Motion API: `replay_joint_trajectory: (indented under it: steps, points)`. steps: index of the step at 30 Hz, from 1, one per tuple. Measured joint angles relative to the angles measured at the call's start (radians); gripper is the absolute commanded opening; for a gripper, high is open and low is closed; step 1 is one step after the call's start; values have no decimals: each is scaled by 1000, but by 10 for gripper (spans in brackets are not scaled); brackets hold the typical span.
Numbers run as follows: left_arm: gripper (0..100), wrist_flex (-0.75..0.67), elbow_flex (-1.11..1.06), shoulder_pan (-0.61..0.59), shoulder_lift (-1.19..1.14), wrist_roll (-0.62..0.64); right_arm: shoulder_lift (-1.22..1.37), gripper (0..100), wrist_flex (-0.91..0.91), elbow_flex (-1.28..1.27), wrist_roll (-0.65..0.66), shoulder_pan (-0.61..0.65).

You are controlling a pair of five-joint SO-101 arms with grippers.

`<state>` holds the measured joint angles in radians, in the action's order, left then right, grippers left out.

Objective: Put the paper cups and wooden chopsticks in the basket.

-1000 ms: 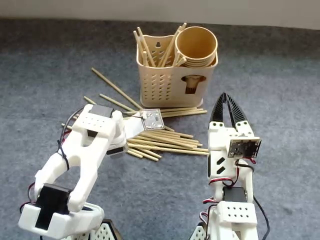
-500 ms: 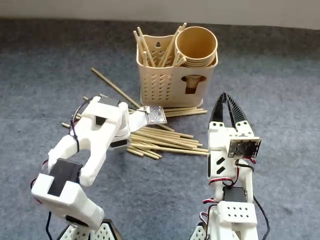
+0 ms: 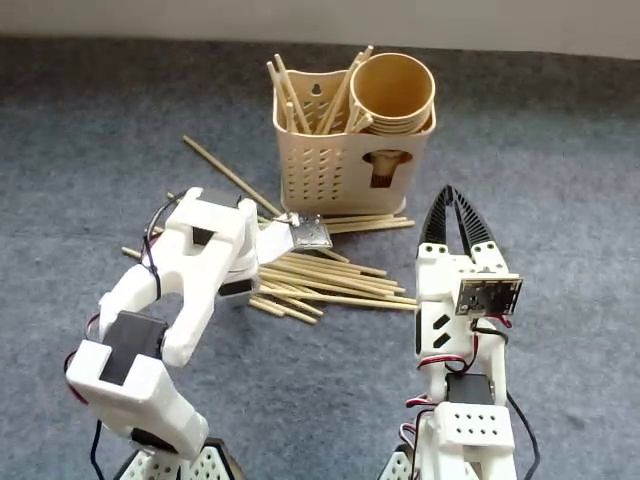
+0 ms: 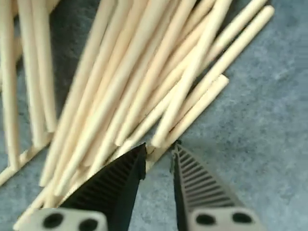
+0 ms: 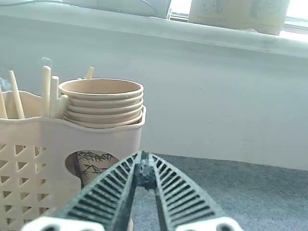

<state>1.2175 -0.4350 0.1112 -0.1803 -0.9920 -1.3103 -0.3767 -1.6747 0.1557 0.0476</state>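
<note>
Basket: a cream plastic basket (image 3: 350, 165) with a perforated wall stands upright on the grey carpeted table (image 3: 570, 180); every place below is given from it.
Paper cups: a nested stack of paper cups (image 3: 392, 92) sits upright inside the basket, at the end nearer the right arm, rims above the basket's edge.
Chopsticks in the basket: several wooden chopsticks (image 3: 290, 95) stand tilted inside the basket, just beside the cups, at the end nearer the left arm.
Loose chopsticks: a pile of chopsticks (image 3: 335, 282) lies flat on the table in front of the basket, between it and the arms, many of them overlapping; a few more (image 3: 368, 222) lie right at the foot of the basket's front wall.
Stray chopstick: one chopstick (image 3: 228, 173) lies slantwise on the table off the basket's corner on the left arm's side.
Left gripper: the left gripper (image 4: 159, 150) is low over the pile in front of the basket, its tips at the near ends of the sticks. The jaws stand a narrow gap apart and clasp nothing; one stick end lies just beyond the gap.
Right gripper: the right gripper (image 3: 452, 200) points at the basket from in front of its cup end, above the table and apart from the basket wall. Its jaws are clenched tip to tip (image 5: 144, 166) with nothing between them.
</note>
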Motion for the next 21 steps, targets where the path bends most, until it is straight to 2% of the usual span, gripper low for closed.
replay_joint_trajectory:
  steps: [7, 15, 21]
  points:
    - [14, 164, -12, 31, -8, 0, 0, 5, 0, 0, 0, 0]
    - [18, 183, -20, 38, -9, 0, 0, 5, 0, 0, 0, 0]
    - [127, 190, -21, 40, 83, 57, 0, 5, 0, 0, 0, 0]
